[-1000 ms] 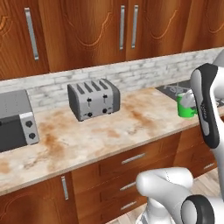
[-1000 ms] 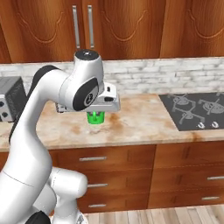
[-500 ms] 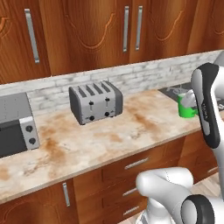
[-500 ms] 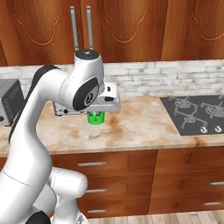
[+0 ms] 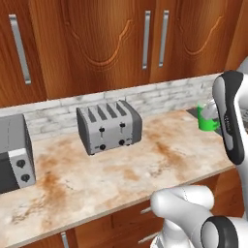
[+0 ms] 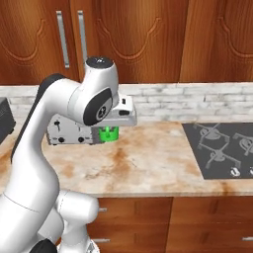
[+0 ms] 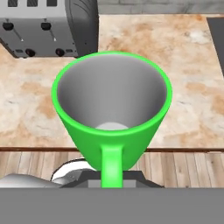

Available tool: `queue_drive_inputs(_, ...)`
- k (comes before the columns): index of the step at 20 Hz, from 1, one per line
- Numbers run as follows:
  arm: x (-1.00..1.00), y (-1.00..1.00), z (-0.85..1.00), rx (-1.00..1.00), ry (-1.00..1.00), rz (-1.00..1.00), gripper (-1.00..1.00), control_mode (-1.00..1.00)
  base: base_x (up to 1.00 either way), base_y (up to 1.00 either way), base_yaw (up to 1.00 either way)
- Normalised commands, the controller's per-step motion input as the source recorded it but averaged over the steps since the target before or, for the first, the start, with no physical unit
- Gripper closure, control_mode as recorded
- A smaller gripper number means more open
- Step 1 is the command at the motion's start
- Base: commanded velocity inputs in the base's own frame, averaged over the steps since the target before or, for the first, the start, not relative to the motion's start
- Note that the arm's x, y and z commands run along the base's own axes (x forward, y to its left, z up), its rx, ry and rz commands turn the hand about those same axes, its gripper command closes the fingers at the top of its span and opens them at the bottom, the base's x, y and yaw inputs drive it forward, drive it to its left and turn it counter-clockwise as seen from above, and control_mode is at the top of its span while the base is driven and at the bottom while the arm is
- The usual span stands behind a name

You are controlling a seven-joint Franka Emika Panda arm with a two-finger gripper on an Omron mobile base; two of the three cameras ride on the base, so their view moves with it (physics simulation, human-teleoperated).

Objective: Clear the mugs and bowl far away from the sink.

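A bright green mug (image 7: 111,109) hangs above the counter's front edge with its handle toward the camera, and my gripper (image 7: 112,176) is shut on it at the handle side. In the right base view the mug (image 6: 106,135) sits just under the white hand, held over the marbled counter (image 6: 148,168). The left base view shows the mug (image 5: 208,124) at the far right, beside my forearm. The bowl and the sink are out of view.
A silver four-slot toaster (image 5: 109,126) stands against the back wall, just behind and left of the mug (image 6: 66,134). A toaster oven (image 5: 12,155) sits at the far left. A black cooktop (image 6: 222,148) lies to the right. Wooden cabinets hang above.
The whole picture has shifted in both base views, so the base has moved; the toaster has come into the right base view. The mug stays in the shut gripper.
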Motion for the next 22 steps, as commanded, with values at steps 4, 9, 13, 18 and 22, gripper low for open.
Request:
queue_drive_inputs(4,0.00,0.00,0.00,0.00,0.00,0.00,1.00,1.00,0.10,-0.03,0.07)
queue_drive_inputs(9,0.00,0.00,0.00,0.00,0.00,0.00,1.00,1.00,-0.02,0.00,0.00)
queue_drive_inputs(13,0.00,0.00,0.00,0.00,0.00,0.00,1.00,1.00,0.18,0.00,0.14)
queue_drive_inputs(18,0.00,0.00,0.00,0.00,0.00,0.00,1.00,1.00,0.16,-0.06,0.28)
queue_drive_inputs(22,0.00,0.00,0.00,0.00,0.00,0.00,1.00,1.00,0.00,-0.02,0.22)
